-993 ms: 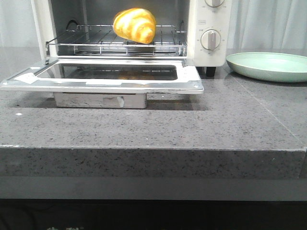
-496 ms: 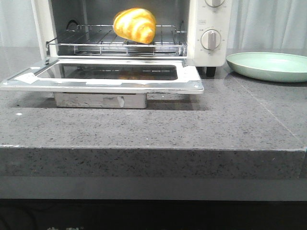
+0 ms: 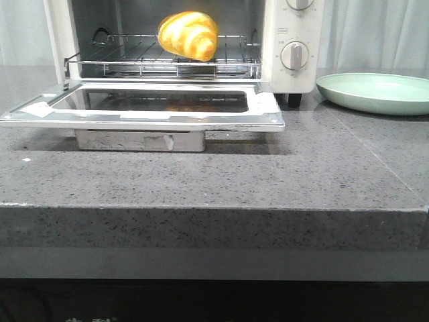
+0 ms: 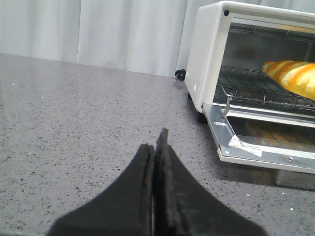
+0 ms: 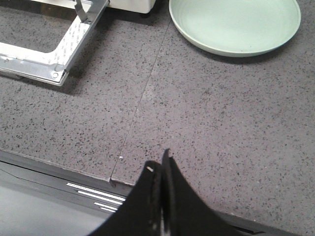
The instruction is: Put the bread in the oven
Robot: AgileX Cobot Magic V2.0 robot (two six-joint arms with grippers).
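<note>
Black rubbery fingers pressed flat together fill the bottom centre of each wrist view: the left gripper (image 4: 156,147) has its jaws together on nothing, and so does the right gripper (image 5: 160,169). Neither arm shows in the front view. Judging by the wrist views, the left arm sits low and level over the grey speckled counter (image 4: 74,123), looking across at the oven (image 4: 209,54) in the upper right of its frame, while the right arm is pitched downward near the counter's front edge, with the pale green plate (image 5: 236,22) at the top right of its frame and a corner of the open door (image 5: 54,59) at the upper left.

The bread (image 3: 189,35) lies on the wire rack (image 3: 134,57) in the upper centre of the front view, inside the oven with the glass door dropped flat. It looks glossy and rigid, probably a light moulded piece, so likely slippery under the pads. If it had to be taken again, the thick middle across its stripes seems the surest hold, since the tapered ends would slide out.
</note>
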